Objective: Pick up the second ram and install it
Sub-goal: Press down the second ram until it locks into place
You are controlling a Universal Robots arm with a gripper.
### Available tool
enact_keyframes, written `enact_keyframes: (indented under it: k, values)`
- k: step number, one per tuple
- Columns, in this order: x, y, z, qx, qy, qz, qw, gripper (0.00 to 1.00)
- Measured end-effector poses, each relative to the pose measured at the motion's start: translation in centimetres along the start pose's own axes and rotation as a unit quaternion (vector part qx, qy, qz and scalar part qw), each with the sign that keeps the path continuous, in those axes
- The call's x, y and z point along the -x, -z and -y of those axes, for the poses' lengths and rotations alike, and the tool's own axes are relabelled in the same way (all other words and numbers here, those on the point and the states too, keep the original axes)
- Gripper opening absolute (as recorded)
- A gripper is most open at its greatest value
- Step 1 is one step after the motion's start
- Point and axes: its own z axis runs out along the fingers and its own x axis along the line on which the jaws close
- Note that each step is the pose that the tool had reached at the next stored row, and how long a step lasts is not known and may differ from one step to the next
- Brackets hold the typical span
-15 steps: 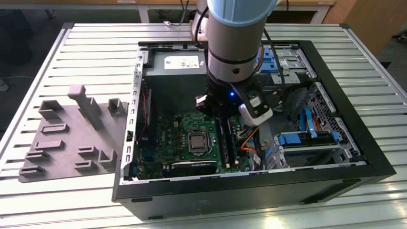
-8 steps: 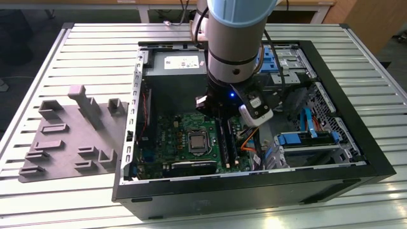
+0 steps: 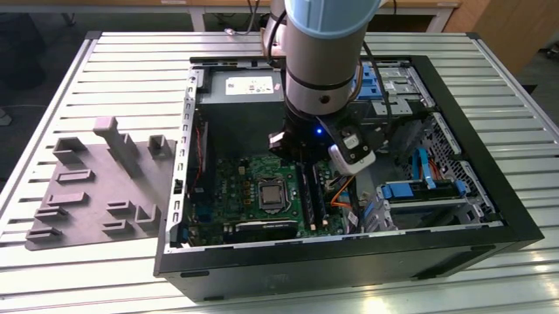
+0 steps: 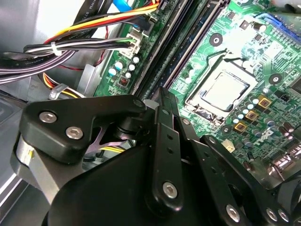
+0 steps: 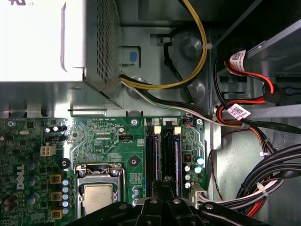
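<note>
Black gripper, exterior view: lowered into the open computer case over the motherboard slots. Second wrist view: fingers closed together; grasp undetermined. First wrist view: second ram upright in slot.

**Print spotted, little legible**

White sticker on the power supply: print too small to make out in the exterior view. Barcode tag and a second tag on cables in the first wrist view: characters illegible. White silkscreen lettering on the green motherboard: fine codes unreadable.
</note>
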Motion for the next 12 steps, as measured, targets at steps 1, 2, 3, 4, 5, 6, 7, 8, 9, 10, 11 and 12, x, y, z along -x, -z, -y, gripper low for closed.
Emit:
enact_keyframes:
  k: [1,2,3,4,5,6,7,8,9,10,11,12]
  values:
    - [0.00,0.00,0.02,0.0000,0.000,0.0000,1.0000,0.11]
    - [0.00,0.00,0.04,0.0000,0.000,0.0000,1.0000,0.11]
    - [0.01,0.00,0.06,0.0000,0.000,0.0000,1.0000,0.11]
    - [0.00,0.00,0.09,0.0000,0.000,0.0000,1.0000,0.11]
    - [0.01,0.01,0.11,0.0000,0.000,0.0000,1.0000,0.11]
    - [0.00,0.01,0.13,0.0000,0.000,0.0000,1.0000,0.11]
    - [0.01,0.01,0.16,0.0000,0.000,0.0000,1.0000,0.11]
    - [0.01,0.01,0.19,0.0000,0.000,0.0000,1.0000,0.11]
    - [0.01,0.01,0.21,0.0000,0.000,0.0000,1.0000,0.11]
    - [0.01,0.01,0.24,0.0000,0.000,0.0000,1.0000,0.11]
    - [0.01,0.01,0.27,0.0000,0.000,0.0000,1.0000,0.11]
    - [0.01,0.01,0.29,0.0000,0.000,0.0000,1.0000,0.11]
